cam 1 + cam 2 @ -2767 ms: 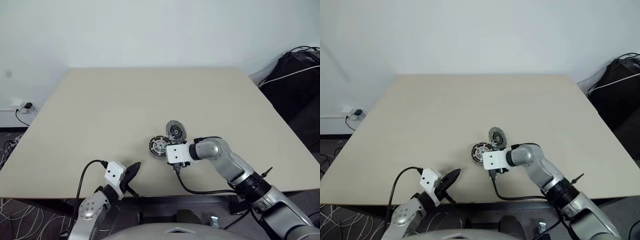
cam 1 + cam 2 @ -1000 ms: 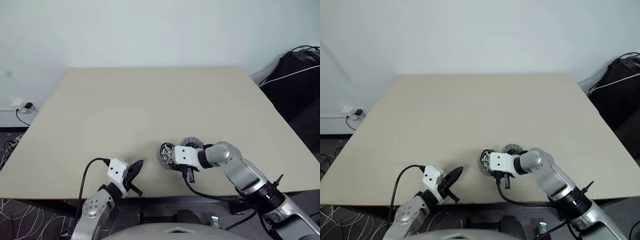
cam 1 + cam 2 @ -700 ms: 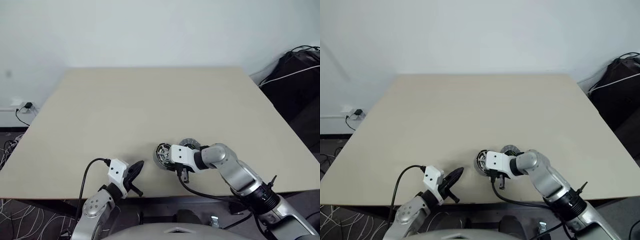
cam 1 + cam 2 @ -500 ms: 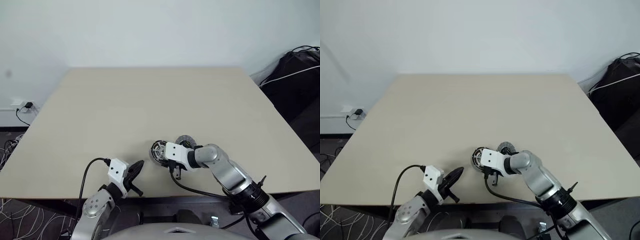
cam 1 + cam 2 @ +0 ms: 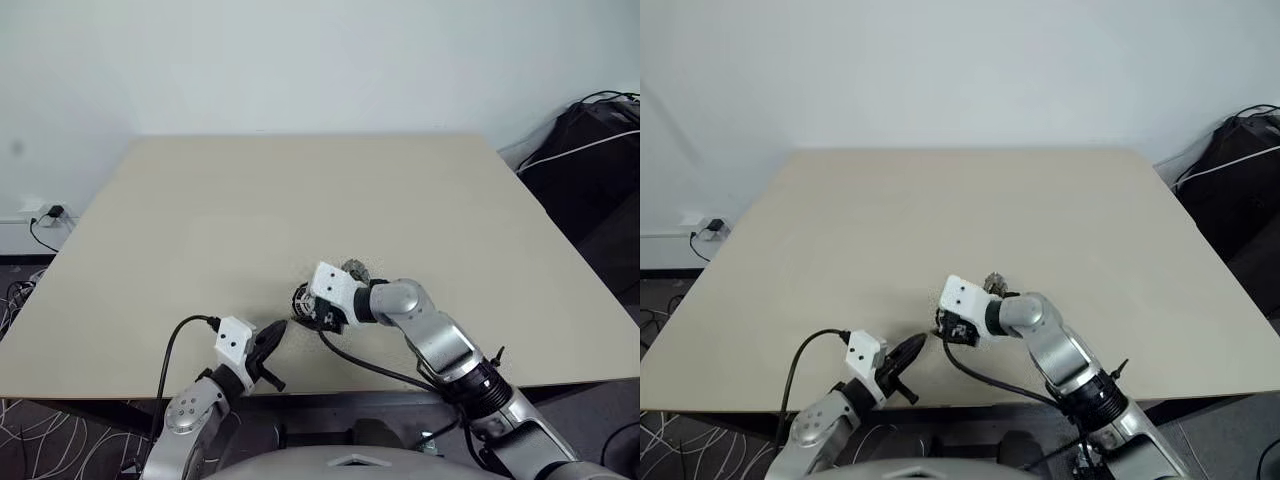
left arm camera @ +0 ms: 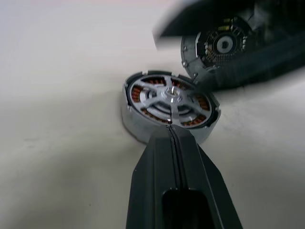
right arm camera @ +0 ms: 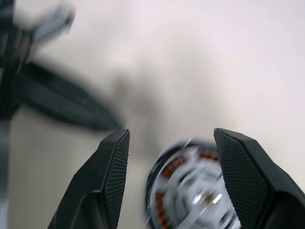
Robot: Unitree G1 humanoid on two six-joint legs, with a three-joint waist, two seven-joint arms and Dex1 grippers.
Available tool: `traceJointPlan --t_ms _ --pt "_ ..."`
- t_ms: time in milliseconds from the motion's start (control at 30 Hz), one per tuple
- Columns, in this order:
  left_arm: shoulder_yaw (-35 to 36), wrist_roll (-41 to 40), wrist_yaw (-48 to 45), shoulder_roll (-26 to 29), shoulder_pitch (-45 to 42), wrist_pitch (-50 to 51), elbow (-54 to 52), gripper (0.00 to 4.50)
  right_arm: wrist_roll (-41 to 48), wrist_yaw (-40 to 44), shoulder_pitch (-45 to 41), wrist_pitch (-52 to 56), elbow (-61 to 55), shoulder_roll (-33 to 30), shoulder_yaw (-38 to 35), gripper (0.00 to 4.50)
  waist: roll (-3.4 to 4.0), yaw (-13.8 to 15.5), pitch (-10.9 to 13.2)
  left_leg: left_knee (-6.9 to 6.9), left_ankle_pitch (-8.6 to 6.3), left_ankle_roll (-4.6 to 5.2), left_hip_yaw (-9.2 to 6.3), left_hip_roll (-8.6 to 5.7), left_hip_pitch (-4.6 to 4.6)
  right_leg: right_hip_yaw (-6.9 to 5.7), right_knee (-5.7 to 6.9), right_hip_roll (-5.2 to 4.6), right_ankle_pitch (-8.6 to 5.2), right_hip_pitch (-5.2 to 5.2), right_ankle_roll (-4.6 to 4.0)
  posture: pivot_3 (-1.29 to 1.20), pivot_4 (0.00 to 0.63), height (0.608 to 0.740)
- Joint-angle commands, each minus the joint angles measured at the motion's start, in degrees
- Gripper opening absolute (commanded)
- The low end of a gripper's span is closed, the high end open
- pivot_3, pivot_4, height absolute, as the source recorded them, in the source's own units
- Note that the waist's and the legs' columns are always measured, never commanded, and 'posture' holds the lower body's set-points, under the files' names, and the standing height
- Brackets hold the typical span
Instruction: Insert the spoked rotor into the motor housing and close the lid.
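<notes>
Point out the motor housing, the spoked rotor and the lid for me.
motor housing (image 6: 138,128): left wrist view, silver outer wall.
spoked rotor (image 6: 170,95): left wrist view, central hub, seated in housing.
lid (image 6: 220,46): left wrist view, dark centre face.

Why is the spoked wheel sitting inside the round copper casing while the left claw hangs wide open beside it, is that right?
Not quite. The spoked wheel does sit inside the copper casing, but the left claw is shut, not wide open: the left wrist view shows its two black fingers pressed together with only a thin seam between them.

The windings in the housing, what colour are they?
Copper-brown, seen between the silver spokes of the rotor seated in the housing; the left wrist view shows them best.
</notes>
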Motion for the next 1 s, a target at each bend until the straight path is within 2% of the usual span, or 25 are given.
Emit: traceJointPlan --t_ms 33,233,333,500,600,733,900,1000 --pt "0.03 -0.59 -1.06 0.15 -0.05 -2.12 -0.35 0.00 1.35 -5.13 -1.58 -0.23 -3.20 2.76 -3.69 2.08 0.00 0.00 0.00 0.00 0.00 0.00 0.00 0.00 0.00 0.00 0.00 0.00 0.00 0.00 0.00 0.00 0.000 0.740" --pt "-0.04 -0.46 -1.94 0.28 0.46 -3.24 0.20 0.00 1.27 -14.52 -2.03 -2.63 -4.81 7.11 -8.65 0.08 0.04 0.01 -0.01 -0.02 -0.01 -0.02 0.01 -0.02 0.00 0.01 0.00 0.01 0.00 -0.01 -0.01 0.00 0.000 0.740" --pt "0.11 -0.50 -2.27 0.35 0.61 -3.46 0.32 0.00 -0.10 -20.73 -2.29 -4.12 -4.25 7.97 -12.65 0.03 0.06 0.01 -0.02 -0.02 -0.01 -0.02 0.01 -0.02 0.00 0.02 0.01 0.07 0.01 -0.02 -0.01 0.00 0.000 0.740" --pt "0.14 -0.58 -2.66 0.51 0.73 -3.71 0.77 0.00 -9.27 -29.52 0.48 -11.13 0.55 0.56 -14.56 0.03 0.09 0.08 -0.04 -0.02 0.00 0.00 0.06 -0.09 0.00 0.04 -0.01 0.14 0.00 -0.01 -0.02 0.00 0.000 0.740" --pt "0.18 -0.65 -2.85 0.60 0.55 -3.75 1.11 0.00 -11.19 -31.64 3.60 -10.91 1.63 -2.45 -15.82 0.03 0.12 0.04 -0.07 -0.04 0.05 0.09 0.08 -0.09 0.00 0.05 -0.02 0.15 0.00 -0.02 -0.02 0.00 0.000 0.740" --pt "0.38 -0.86 -3.21 0.82 0.13 -3.63 1.32 0.00 -11.33 -31.07 8.61 -7.65 -0.12 -3.90 -16.77 0.03 0.25 -0.44 -0.12 -0.09 0.07 0.11 0.10 0.02 0.00 0.11 0.01 0.15 -0.01 -0.08 -0.05 0.00 0.000 0.740" --pt "0.66 -0.99 -3.79 1.37 -0.36 -3.36 1.45 0.00 -8.91 -24.79 15.52 -2.99 -5.21 -5.79 -14.29 0.03 0.37 -0.78 -0.20 -0.04 0.07 0.13 0.12 0.00 0.00 0.12 0.01 0.17 -0.01 -0.04 -0.03 0.00 0.000 0.740" --pt "0.70 -1.08 -4.02 1.64 -0.55 -3.18 1.49 0.00 -4.88 -22.62 17.91 -2.16 -7.75 -4.01 -14.98 0.03 0.37 -1.08 -0.20 -0.01 0.07 0.13 0.11 0.02 0.01 0.12 0.01 0.13 -0.04 -0.01 0.03 0.00 0.000 0.740"
